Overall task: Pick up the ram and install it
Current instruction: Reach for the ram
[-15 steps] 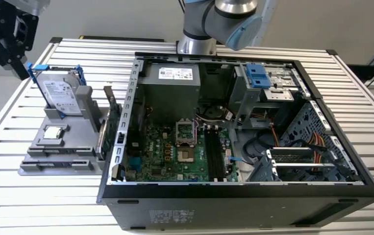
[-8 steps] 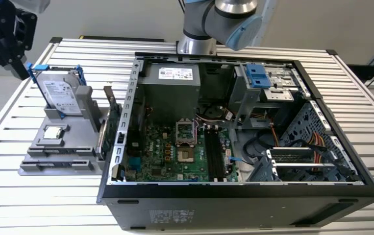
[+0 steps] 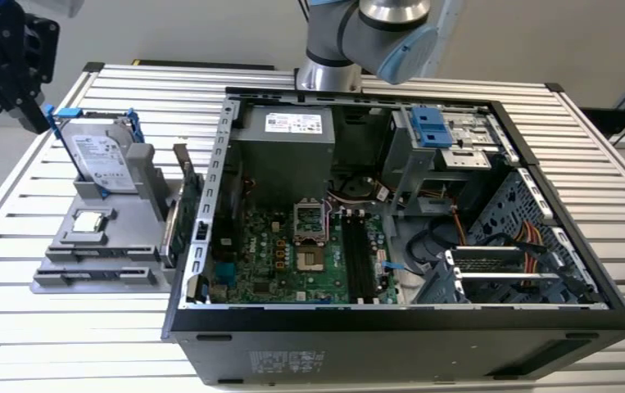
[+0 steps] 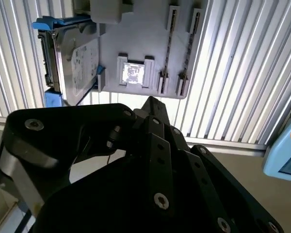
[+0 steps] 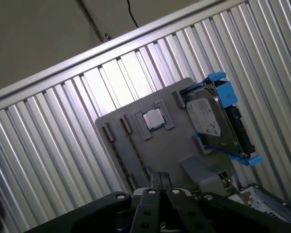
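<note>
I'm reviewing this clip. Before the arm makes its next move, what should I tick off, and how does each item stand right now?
1. Gripper carries nothing: ok, nothing is held.
2. Gripper opened for a grasp: not ok, it is shut.
3. Gripper at the ram: not ok. It sits to the exterior view's left of the hard drive, while the thin tan-edged board stands at the fixture's case side.
4. Memory slots free: ok, they look empty.
5. Case open on top: ok.
6. Slot latches released: cannot tell.
</note>
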{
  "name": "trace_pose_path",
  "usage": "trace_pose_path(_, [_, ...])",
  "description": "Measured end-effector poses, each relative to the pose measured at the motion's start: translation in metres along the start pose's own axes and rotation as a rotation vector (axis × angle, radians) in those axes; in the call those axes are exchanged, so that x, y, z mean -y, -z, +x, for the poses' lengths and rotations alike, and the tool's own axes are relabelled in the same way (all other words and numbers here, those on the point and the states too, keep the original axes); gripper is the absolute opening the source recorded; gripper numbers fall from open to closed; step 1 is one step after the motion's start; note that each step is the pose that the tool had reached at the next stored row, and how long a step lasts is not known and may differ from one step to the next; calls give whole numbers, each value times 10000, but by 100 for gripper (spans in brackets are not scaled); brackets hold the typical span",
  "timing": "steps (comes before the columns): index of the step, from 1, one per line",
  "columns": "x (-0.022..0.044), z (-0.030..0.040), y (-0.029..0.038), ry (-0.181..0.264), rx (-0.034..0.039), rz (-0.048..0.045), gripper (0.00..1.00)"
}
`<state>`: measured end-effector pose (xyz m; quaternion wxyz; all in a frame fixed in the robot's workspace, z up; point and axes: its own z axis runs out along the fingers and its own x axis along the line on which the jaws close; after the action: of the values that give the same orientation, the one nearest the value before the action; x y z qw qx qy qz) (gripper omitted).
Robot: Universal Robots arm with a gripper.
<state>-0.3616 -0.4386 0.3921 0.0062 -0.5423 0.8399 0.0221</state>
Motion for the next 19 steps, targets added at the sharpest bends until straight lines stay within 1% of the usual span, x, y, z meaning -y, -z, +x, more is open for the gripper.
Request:
trace_pose_path(7, [0,-1,0,860,-25,-30,0])
trace_pose_path(12, [0,0,0,1567,-47,-55,0])
trace_pose_path(19, [0,0,0,2746,-83,-95,0])
